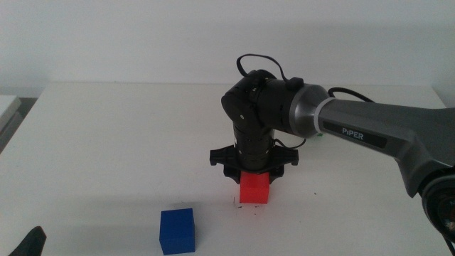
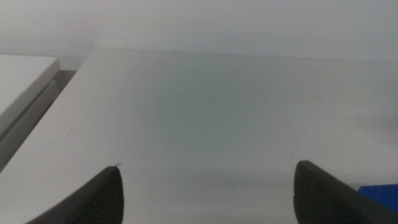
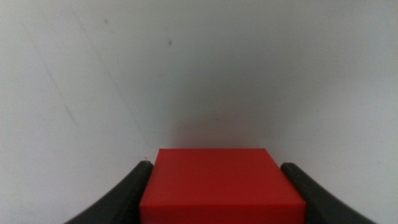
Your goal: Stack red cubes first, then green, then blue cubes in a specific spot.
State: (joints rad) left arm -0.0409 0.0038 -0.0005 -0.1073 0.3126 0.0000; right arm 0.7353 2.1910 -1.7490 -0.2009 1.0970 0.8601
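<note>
On the table, near its middle: the red cube (image 1: 254, 188) sits on the white table (image 1: 121, 142), directly under the right pincer (image 1: 254, 178).
Right arm: comes in from the right side of the middle view, its grey link marked PIPER, with the wrist bent straight down over the red cube.
Right pincer: pointing down at the table, its two dark jaws stand one on each side of the red cube (image 3: 222, 186); the right wrist view shows each jaw right at a side face of the cube, the right pincer (image 3: 217, 190) closed around it as far as can be seen.
Red cube contact: its bottom edge looks level with the table in the middle view; whether it rests there or hangs just above cannot be told.
Blue cube: the blue cube (image 1: 177, 230) rests on the table nearer the camera and to the left of the red cube, apart from it, untouched.
Blue cube, left wrist view: only a corner of the blue cube (image 2: 379, 190) shows beside one jaw.
Left pincer: the left pincer (image 1: 28, 243) waits at the bottom left corner of the middle view; in its own view the left pincer (image 2: 208, 193) has its jaws spread wide with bare table between them.
</note>
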